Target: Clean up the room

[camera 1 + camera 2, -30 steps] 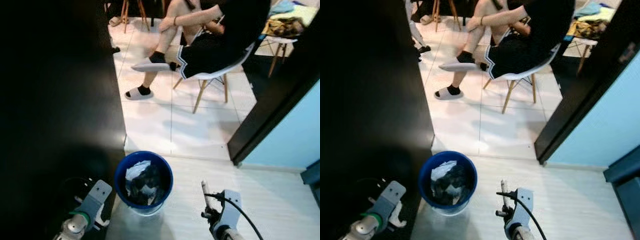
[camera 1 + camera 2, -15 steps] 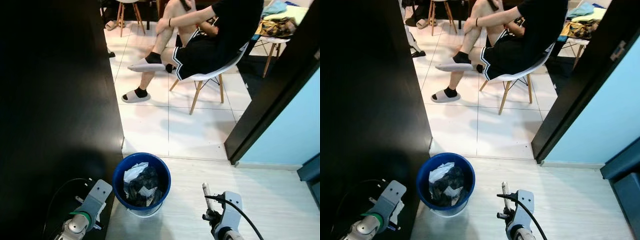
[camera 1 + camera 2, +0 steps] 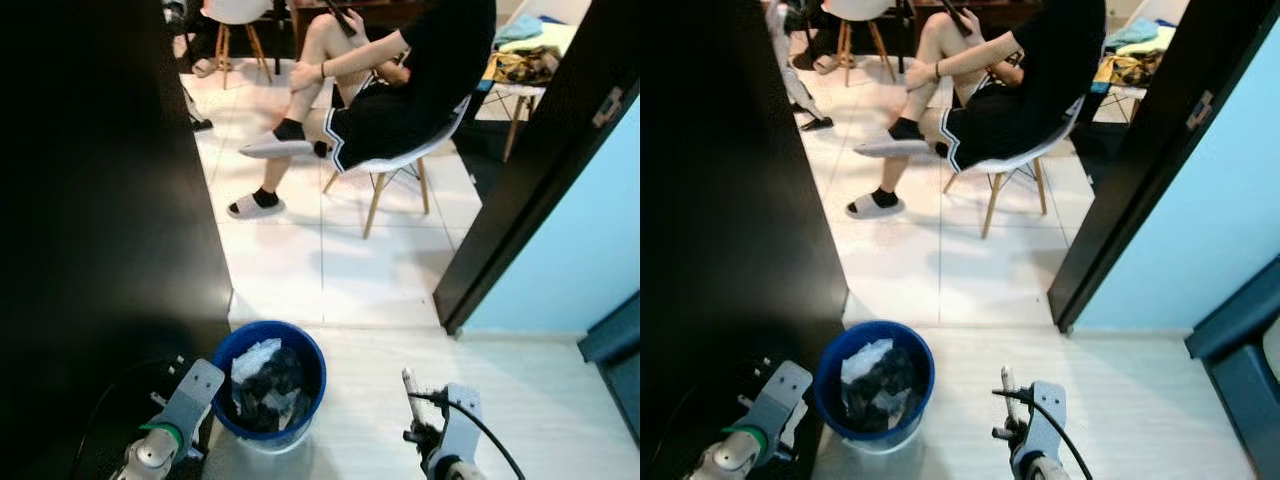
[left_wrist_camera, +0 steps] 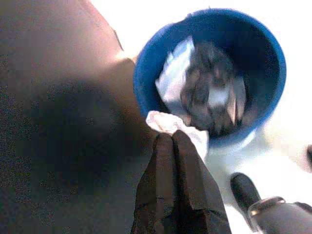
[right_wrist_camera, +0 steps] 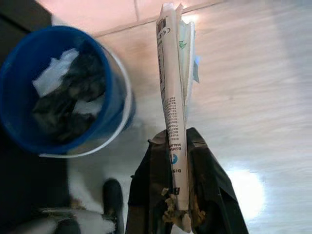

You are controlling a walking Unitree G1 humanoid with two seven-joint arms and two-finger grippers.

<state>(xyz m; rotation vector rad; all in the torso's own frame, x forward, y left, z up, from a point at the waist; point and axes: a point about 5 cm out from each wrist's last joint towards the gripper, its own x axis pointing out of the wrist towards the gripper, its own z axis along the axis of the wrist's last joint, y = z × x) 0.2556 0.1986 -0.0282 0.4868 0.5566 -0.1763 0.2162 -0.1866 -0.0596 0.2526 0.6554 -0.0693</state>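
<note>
Our biggest worry is the blue bin [image 3: 270,392], a round plastic bucket already heaped with crumpled white paper and dark scraps: it sits between our two hands, just beside the left one and a little apart from the right, and anything dropped short or onto the pile could slide off onto the pale wood-grain floor [image 3: 530,400]. Ahead of both hands, well apart, a person [image 3: 390,80] sits on a white shell chair [image 3: 400,160] with splayed wooden legs on glossy tiles, so a forward step risks crowding them. Our right hand [image 5: 178,202] is clenched on a folded printed wrapper [image 5: 173,92], long, flat and stiff, standing up past the fingertips; we judge it could catch on the rim or tip out sideways if released too early. Our left hand [image 4: 171,141] has its fingers pressed together on a crumpled white tissue [image 4: 173,126], soft and light, hanging just outside the bin wall, where it may flutter and miss.
</note>
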